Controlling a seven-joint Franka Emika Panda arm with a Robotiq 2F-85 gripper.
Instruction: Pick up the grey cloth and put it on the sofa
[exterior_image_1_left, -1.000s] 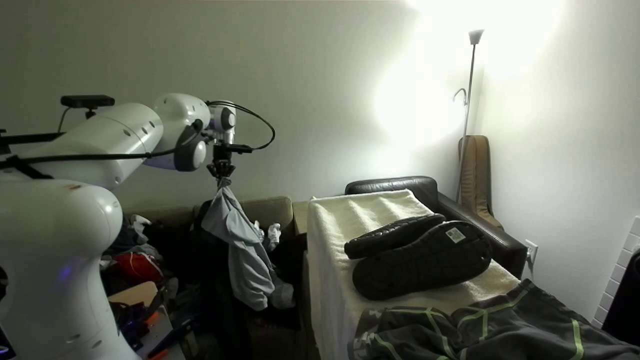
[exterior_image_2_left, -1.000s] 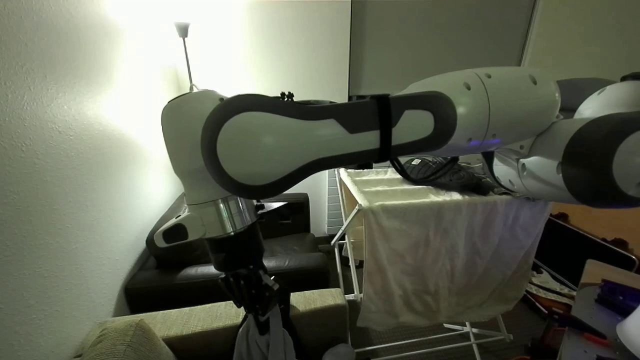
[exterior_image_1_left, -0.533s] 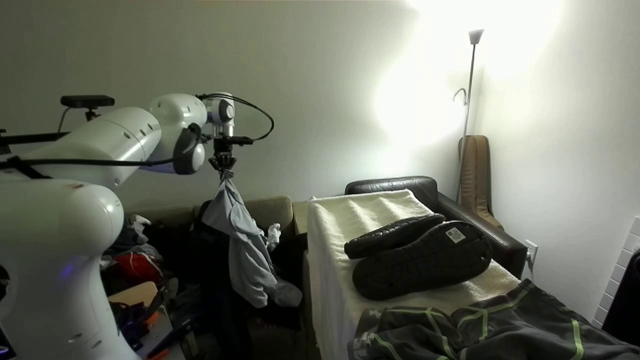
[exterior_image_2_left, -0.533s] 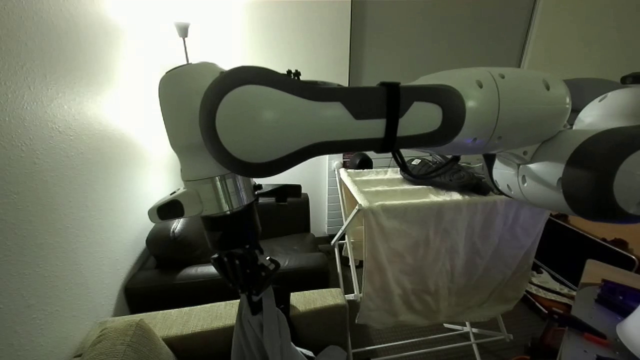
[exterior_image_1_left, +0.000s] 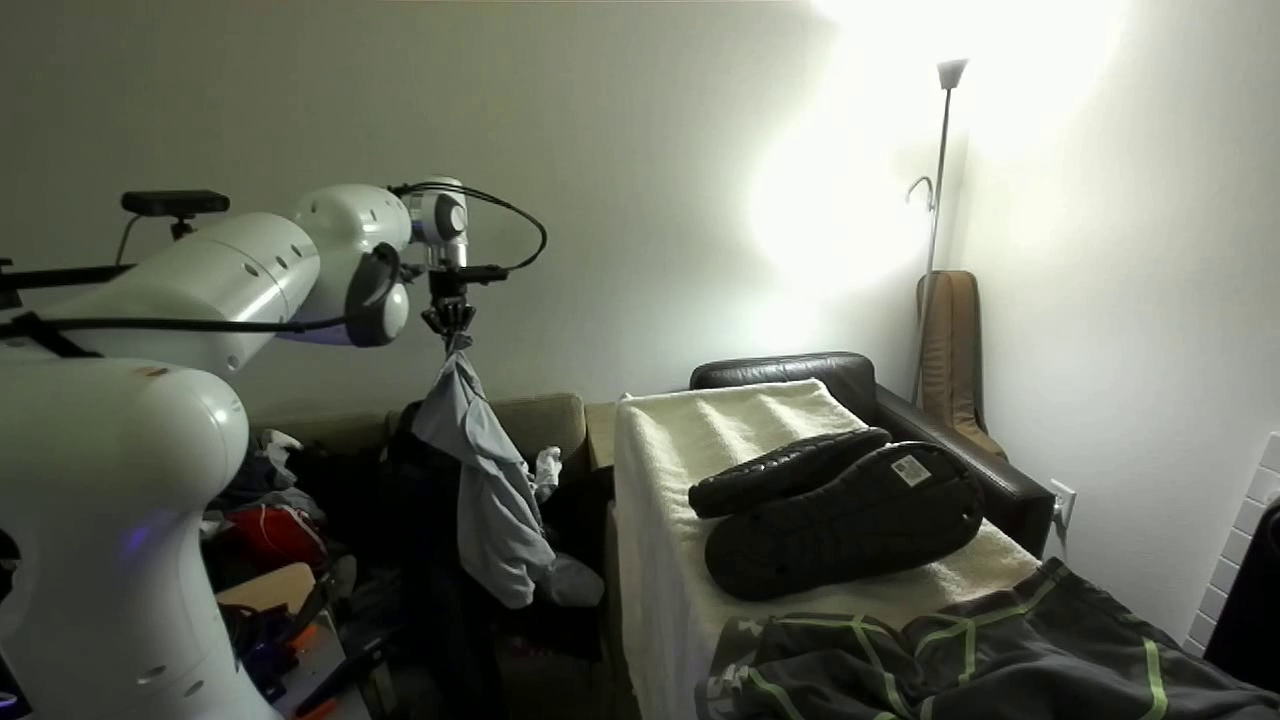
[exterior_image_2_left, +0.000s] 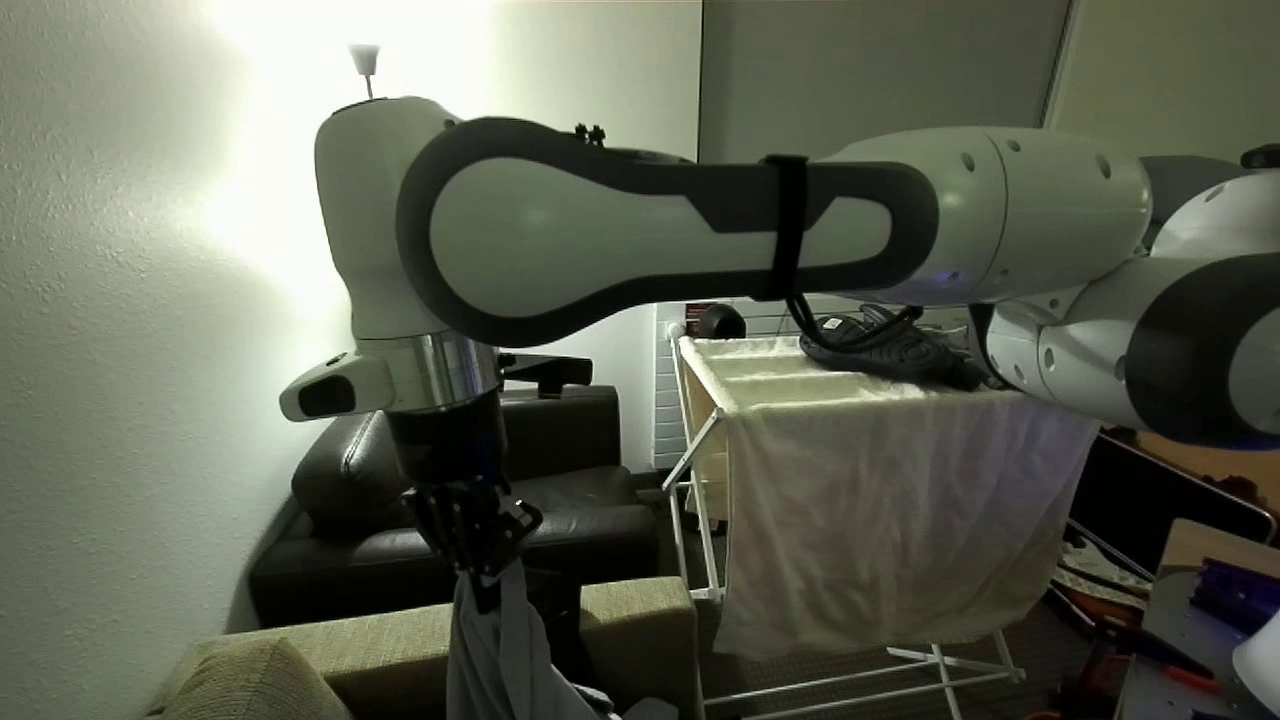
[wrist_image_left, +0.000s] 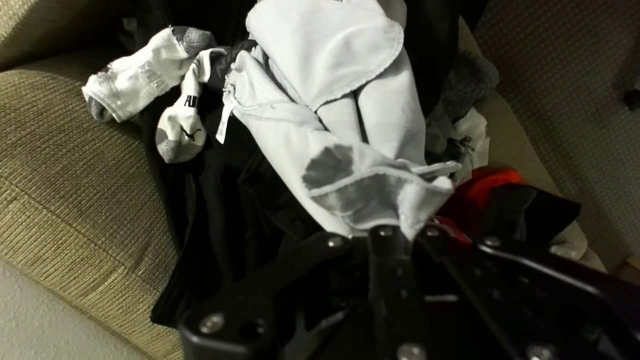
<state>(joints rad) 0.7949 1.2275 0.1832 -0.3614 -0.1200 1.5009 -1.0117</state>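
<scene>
Clamping the grey cloth (exterior_image_2_left: 500, 660) by its top, the gripper (exterior_image_2_left: 487, 588) hangs close by — folds dangling over the tan sofa (exterior_image_2_left: 640, 605), touching or not I can't tell — with a black leather sofa (exterior_image_2_left: 580, 525) beyond, then a lit lamp (exterior_image_2_left: 364, 60).

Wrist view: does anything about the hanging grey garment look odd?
Possibly: the grey garment hanging from the claw looks inside out, since a pocket-like flap with a stitched edge and a white tag show on its outer side.
</scene>
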